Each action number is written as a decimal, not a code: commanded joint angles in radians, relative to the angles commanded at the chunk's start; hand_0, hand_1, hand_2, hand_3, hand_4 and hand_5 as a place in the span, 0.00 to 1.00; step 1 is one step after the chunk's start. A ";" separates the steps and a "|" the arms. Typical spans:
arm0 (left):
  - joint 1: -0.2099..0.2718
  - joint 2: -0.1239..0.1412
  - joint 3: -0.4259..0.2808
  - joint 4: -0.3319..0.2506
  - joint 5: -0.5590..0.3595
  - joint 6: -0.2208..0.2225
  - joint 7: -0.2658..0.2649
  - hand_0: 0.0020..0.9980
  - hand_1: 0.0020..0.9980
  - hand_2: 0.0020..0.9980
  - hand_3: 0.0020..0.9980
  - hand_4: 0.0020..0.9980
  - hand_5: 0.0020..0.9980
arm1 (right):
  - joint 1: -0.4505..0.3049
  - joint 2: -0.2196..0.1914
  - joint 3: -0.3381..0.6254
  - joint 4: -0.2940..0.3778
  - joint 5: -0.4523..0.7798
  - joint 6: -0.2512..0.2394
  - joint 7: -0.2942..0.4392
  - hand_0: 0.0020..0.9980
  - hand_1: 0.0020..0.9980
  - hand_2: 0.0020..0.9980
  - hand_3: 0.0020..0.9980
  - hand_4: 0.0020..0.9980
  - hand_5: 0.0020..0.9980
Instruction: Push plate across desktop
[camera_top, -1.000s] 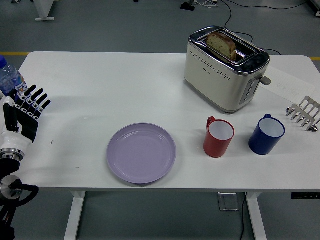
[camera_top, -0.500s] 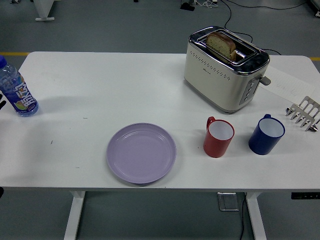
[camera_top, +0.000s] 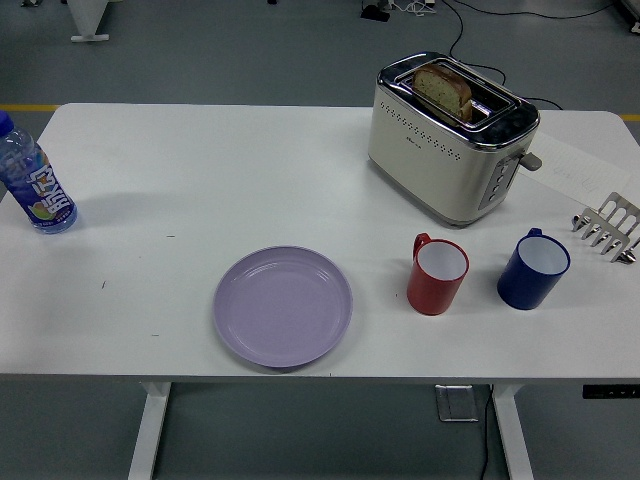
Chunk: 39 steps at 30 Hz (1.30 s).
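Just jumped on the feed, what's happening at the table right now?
Nothing is being handled at this moment: neither robot hand is in view, and no person is at the table. The purple plate sits untouched near the front edge, with a red mug and blue mug to its right, a toaster behind them and a water bottle far left.

Empty round lavender plate, flat on the white table near its front edge.

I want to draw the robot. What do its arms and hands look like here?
You can't see them right now: no arm or hand is in this picture. The white table with the purple plate shows.
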<state>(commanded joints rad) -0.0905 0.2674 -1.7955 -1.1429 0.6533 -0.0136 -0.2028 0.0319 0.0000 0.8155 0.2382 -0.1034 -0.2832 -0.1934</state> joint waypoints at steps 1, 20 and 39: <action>0.001 -0.001 -0.003 0.001 0.000 0.000 0.000 0.77 0.76 0.73 0.70 0.57 1.00 | 0.000 0.000 0.000 0.000 0.000 0.000 0.000 0.60 0.55 0.64 0.63 0.38 0.56; 0.007 0.000 -0.016 0.006 -0.005 0.014 0.007 0.77 0.76 0.73 0.70 0.57 1.00 | 0.006 0.000 -0.002 -0.001 0.003 0.002 0.004 0.60 0.54 0.64 0.63 0.38 0.56; 0.004 0.007 -0.011 0.006 -0.008 0.023 0.013 0.77 0.76 0.72 0.70 0.57 1.00 | 0.004 0.000 0.000 0.000 -0.001 0.004 0.002 0.60 0.55 0.64 0.63 0.38 0.56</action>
<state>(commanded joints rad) -0.0863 0.2740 -1.8063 -1.1372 0.6448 0.0097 -0.1894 0.0364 0.0000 0.8155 0.2378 -0.1043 -0.2792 -0.1911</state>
